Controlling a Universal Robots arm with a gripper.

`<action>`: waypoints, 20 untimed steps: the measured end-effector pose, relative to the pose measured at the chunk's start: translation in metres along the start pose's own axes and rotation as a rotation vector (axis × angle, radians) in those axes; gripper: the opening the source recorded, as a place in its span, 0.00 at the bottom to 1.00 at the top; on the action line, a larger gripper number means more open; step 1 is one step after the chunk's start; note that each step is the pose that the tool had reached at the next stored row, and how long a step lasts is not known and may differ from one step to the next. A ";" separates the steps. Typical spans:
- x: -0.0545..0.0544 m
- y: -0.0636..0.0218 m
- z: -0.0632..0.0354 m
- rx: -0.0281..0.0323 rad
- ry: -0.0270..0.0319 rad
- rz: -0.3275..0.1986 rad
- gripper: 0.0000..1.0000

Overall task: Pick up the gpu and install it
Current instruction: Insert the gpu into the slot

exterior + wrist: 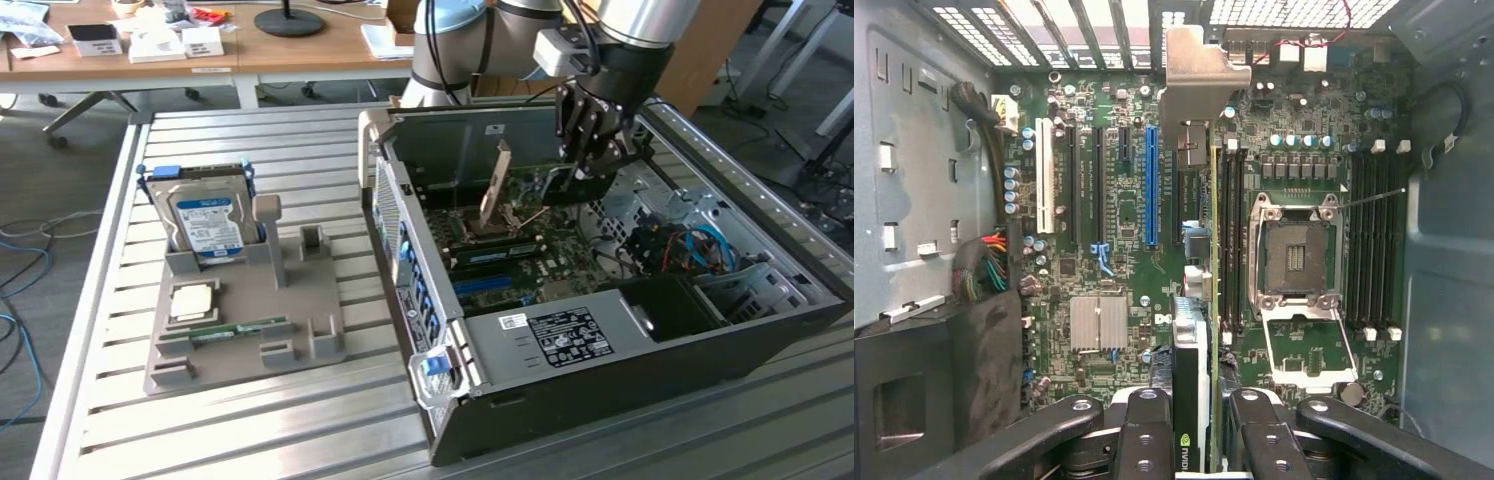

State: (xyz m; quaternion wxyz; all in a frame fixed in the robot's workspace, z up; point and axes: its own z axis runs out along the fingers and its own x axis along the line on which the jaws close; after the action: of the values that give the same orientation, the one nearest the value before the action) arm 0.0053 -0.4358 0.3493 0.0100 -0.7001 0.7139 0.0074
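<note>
- The jaws are gripping the gpu [1192, 350] on both faces, holding it on edge inside the open computer case [400, 240]
- The gpu is hanging over the motherboard [1114, 200], between the blue slot [1151, 185] and the memory slots [1234, 230]

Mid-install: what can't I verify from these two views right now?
- gpu connector edge and the slot beneath: wrist view, hidden by the gpu itself, seen edge-on.
- Same spot, exterior view: behind the gripper.
- Where the fingers meet the gpu: wrist view, cut off at the frame edge.
</note>
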 end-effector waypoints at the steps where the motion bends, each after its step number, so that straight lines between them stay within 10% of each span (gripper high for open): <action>1: 0.000 0.0000 0.0002 0.0000 0.0000 0.000 0.27; 20: 0.000 0.0003 0.0031 -0.0001 0.0002 0.000 0.27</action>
State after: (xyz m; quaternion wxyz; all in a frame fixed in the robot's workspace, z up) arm 0.0051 -0.4358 0.3462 0.0099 -0.7001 0.7139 0.0073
